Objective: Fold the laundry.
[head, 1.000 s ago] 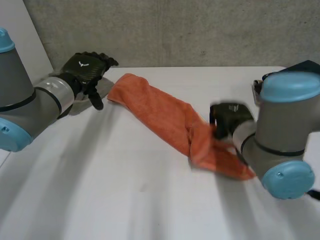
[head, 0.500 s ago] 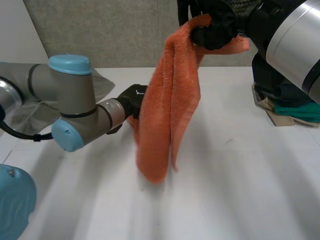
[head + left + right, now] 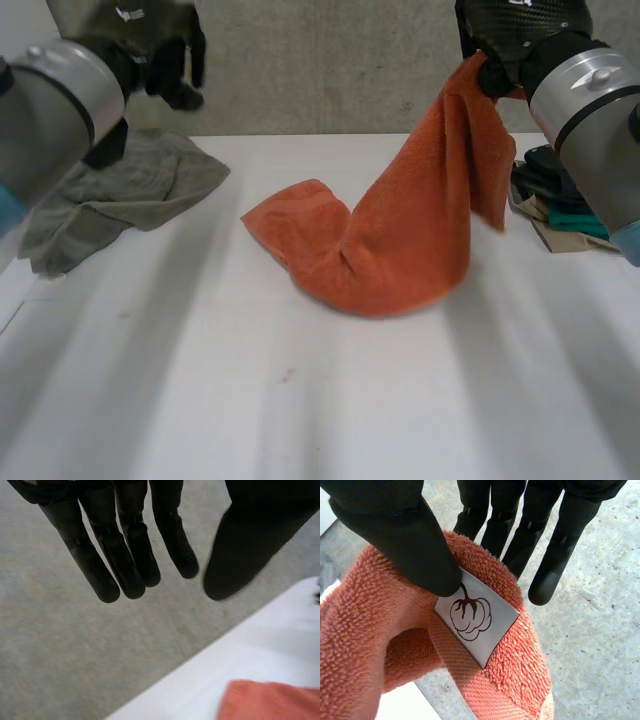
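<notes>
Right hand [image 3: 395, 535] pinches the orange towel [image 3: 400, 240] at a raised edge, thumb pressed beside its white label [image 3: 476, 616], fingers behind the cloth. Towel hangs from that hand, its lower end crumpled on the white table [image 3: 300, 400]. Left hand [image 3: 125, 545] is up off the table, fingers partly curled, holding nothing. Grey cloth [image 3: 120, 190] lies by the left arm; stacked clothes [image 3: 560, 205] sit by the right arm.
</notes>
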`<control>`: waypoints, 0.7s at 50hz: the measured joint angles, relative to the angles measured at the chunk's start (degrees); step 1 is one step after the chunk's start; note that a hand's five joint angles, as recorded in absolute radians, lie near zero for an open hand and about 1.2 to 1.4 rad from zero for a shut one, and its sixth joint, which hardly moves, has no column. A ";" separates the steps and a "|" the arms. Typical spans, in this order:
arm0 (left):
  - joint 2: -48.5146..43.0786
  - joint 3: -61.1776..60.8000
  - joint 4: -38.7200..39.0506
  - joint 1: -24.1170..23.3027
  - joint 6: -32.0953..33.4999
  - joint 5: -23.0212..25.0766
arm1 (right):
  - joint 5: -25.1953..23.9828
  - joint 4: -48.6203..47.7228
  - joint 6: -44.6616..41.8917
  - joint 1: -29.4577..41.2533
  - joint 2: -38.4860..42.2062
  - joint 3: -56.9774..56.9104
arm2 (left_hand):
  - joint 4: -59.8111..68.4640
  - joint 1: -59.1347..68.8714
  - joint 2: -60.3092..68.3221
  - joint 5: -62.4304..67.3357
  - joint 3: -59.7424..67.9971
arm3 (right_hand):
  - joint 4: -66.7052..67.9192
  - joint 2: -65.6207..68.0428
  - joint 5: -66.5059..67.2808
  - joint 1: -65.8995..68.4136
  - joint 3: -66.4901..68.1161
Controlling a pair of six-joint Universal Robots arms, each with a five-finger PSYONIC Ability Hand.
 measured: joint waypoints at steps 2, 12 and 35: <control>0.81 -4.47 1.95 -0.49 0.92 0.76 | -0.67 -0.59 0.43 0.14 -0.47 0.81 | -13.99 -15.15 -14.90 -13.73 -14.66 | 0.00 0.00 -0.04 0.00 0.00; -11.91 -10.93 11.74 -0.60 8.65 5.95 | -4.32 1.22 6.50 3.28 -7.48 -0.38 | -42.30 -39.84 -41.94 -40.20 -41.48 | 0.19 0.00 -0.02 0.00 0.00; -29.67 1.05 -0.92 -4.21 10.57 9.18 | 3.55 5.99 8.68 4.41 -6.00 -8.17 | 14.88 14.43 14.33 12.20 14.47 | 0.21 0.00 0.14 2.45 0.30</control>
